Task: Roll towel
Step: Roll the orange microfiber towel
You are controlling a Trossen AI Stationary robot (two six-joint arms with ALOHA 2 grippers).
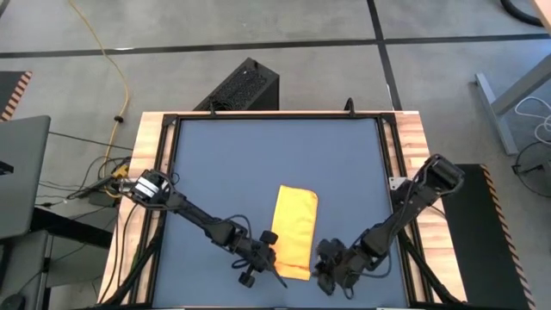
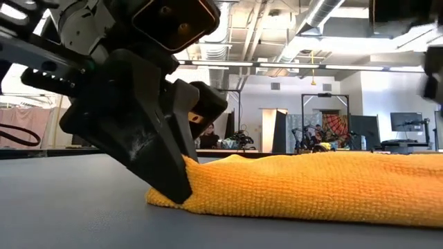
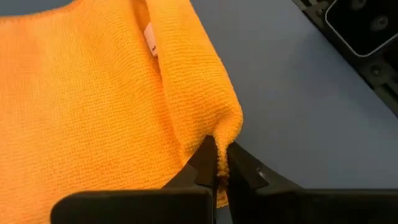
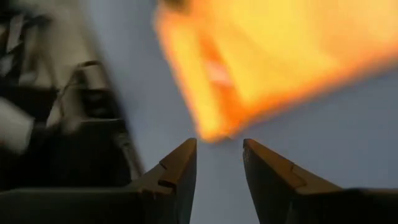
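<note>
Low view shows the left claw (image 2: 176, 176) clenched on the towel (image 2: 311, 183) on the blue table (image 2: 69, 207), right claw's fingers out of view, ceiling pipes (image 2: 325, 14) beyond.

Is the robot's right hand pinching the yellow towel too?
No: the right gripper has its fingers apart with only blue table between them, just short of the towel, while the left gripper pinches a corner.

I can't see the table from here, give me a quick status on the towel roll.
Left gripper shut on the towel's near corner. Right gripper open, just off the towel's near edge, holding nothing. Towel lies folded flat on the table, not rolled yet. Nothing in the way.
</note>
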